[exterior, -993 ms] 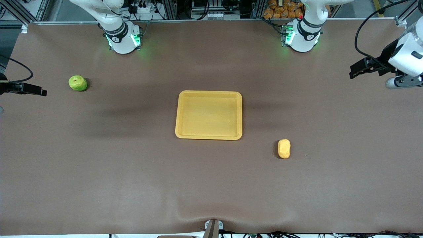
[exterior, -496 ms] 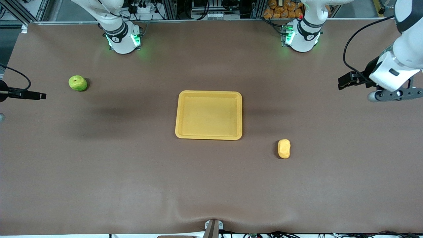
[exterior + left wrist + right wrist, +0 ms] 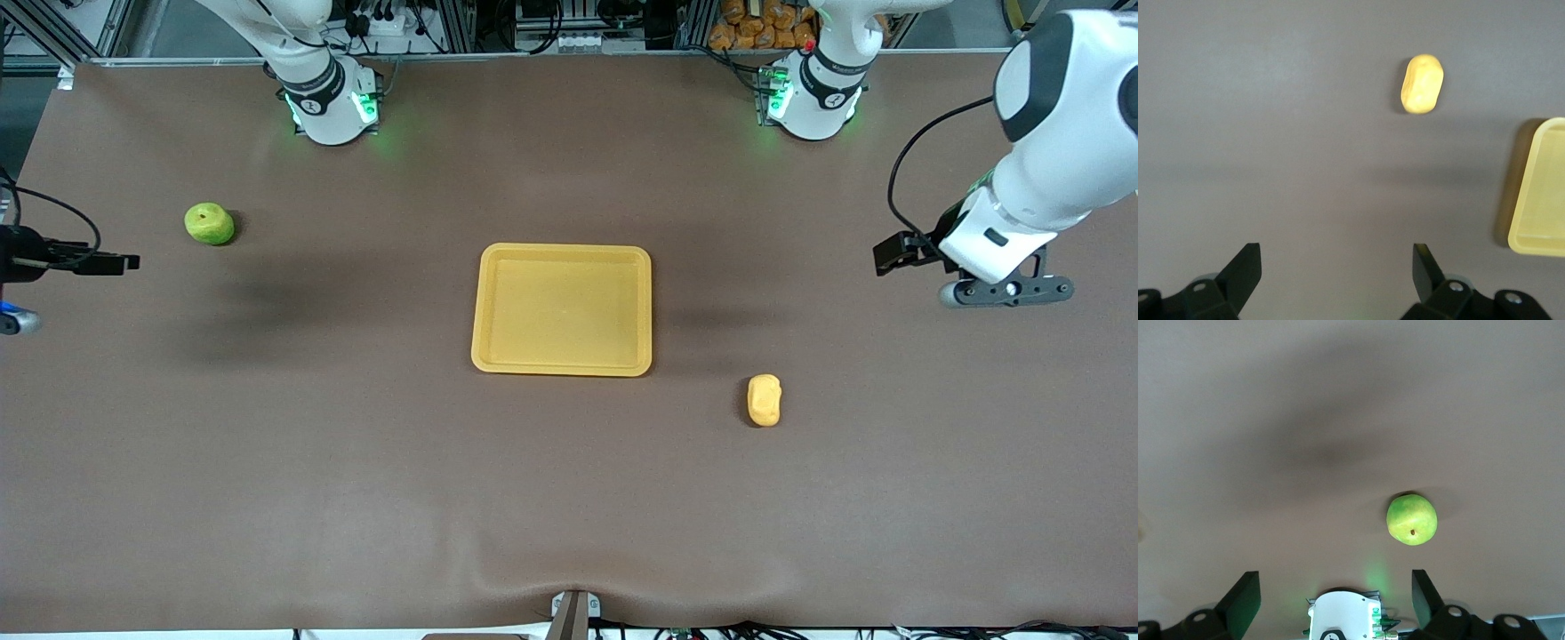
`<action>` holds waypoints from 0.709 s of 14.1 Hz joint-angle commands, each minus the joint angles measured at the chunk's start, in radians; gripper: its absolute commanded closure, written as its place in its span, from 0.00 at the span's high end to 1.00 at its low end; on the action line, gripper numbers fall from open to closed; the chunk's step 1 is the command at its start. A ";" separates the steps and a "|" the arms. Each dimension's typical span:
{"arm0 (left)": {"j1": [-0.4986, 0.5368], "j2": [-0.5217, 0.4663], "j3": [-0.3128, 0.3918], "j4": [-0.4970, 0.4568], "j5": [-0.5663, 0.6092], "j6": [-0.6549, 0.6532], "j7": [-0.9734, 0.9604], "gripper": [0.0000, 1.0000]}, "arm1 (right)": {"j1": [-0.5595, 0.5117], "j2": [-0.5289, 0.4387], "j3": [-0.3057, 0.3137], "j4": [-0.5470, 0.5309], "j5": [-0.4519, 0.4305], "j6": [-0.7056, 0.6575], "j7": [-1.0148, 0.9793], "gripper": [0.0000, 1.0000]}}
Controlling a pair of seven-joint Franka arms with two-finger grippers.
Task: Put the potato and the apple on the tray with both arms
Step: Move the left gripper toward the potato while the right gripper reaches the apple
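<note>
The green apple [image 3: 210, 223] lies toward the right arm's end of the table, and the right wrist view shows the apple [image 3: 1411, 519] too. The yellow-orange potato [image 3: 764, 399] lies beside the yellow tray [image 3: 480, 311], slightly nearer the front camera, toward the left arm's end. The tray holds nothing. My left gripper [image 3: 889, 252] hangs open over bare table at the left arm's end, apart from the potato [image 3: 1423, 83]. My left gripper [image 3: 1337, 263] has nothing between its fingers. My right gripper [image 3: 124, 262] is open and empty over the table's edge, short of the apple.
Both green-lit bases, those of two other arms, stand at the table's back edge. A corner of the tray [image 3: 1538, 193] shows in the left wrist view. The brown table cover has a wrinkle [image 3: 573, 582] at its front edge.
The left arm has swung in from the table's end toward the potato and tray. The right gripper has crept slightly toward the apple. Apple, potato and tray have not moved.
</note>
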 commanded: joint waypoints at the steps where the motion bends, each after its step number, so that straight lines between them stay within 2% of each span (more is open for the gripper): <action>1: 0.003 0.001 -0.004 -0.046 -0.002 0.073 0.019 1.00 | -0.021 -0.019 0.014 -0.045 -0.058 0.049 0.008 1.00; 4: 0.001 0.047 -0.022 -0.046 -0.002 0.125 0.019 1.00 | -0.023 -0.030 0.013 -0.089 -0.092 0.083 0.007 1.00; 7: 0.001 0.101 -0.025 -0.046 -0.001 0.189 0.019 1.00 | -0.037 -0.078 0.014 -0.225 -0.115 0.206 0.007 1.00; 10: 0.000 0.147 -0.025 -0.048 0.004 0.246 0.019 1.00 | -0.049 -0.090 0.014 -0.307 -0.139 0.275 0.005 1.00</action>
